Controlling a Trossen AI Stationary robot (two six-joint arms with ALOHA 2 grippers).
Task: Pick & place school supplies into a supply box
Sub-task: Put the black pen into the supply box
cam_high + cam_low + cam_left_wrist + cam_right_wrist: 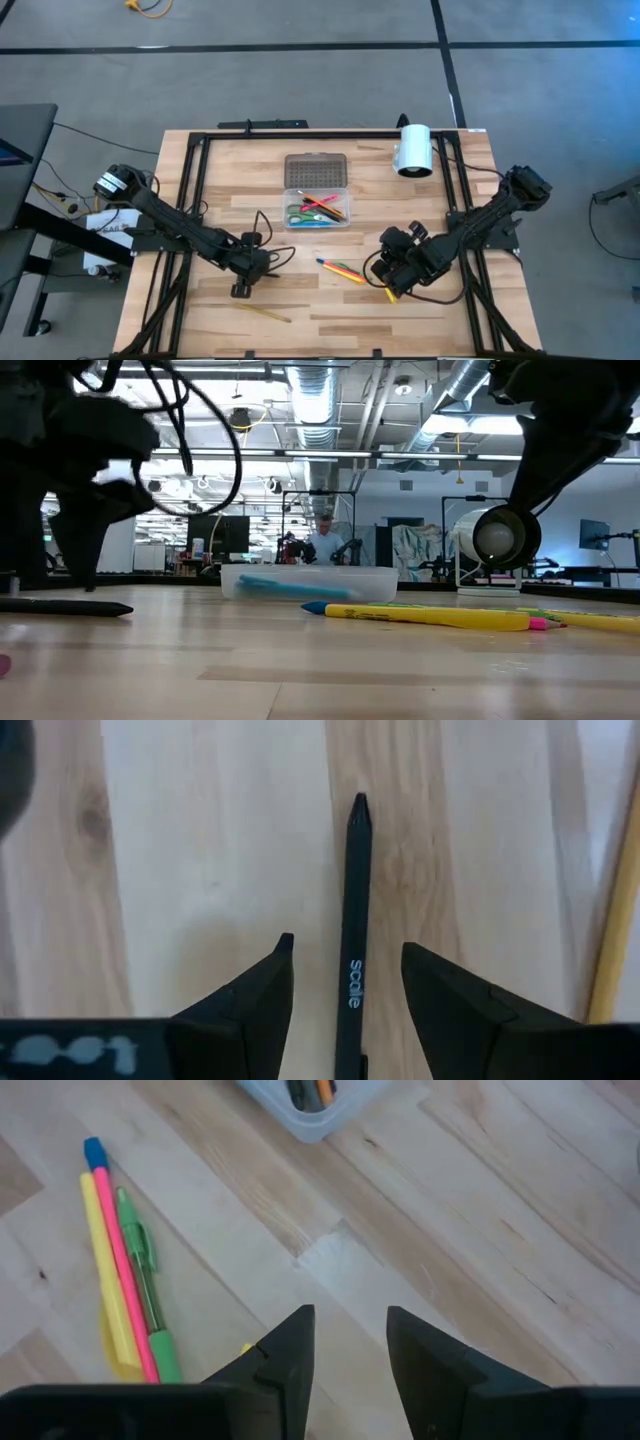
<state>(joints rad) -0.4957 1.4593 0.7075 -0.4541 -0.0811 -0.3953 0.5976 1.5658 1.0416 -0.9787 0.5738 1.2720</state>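
Observation:
My left gripper [347, 945] is open and hangs low over the table's near left part [240, 287]. A black marker [352, 920] lies flat on the wood between its fingers, along them, with a gap on either side. My right gripper [350, 1315] is open above bare wood at the near right [388, 280]. Beside it lie yellow, pink and green pens [125, 1280] with a blue tip [340, 270]. The clear supply box [317, 208] holds green scissors and several pens. Its dotted lid [315, 167] lies just beyond it.
A white cylinder [413, 150] is held up on a white stand at the far right. A thin yellow pencil [265, 313] rests near the table's near edge, and it also shows beside the marker [615, 920]. Black frame rails [190, 200] run along the table's left, right and far sides.

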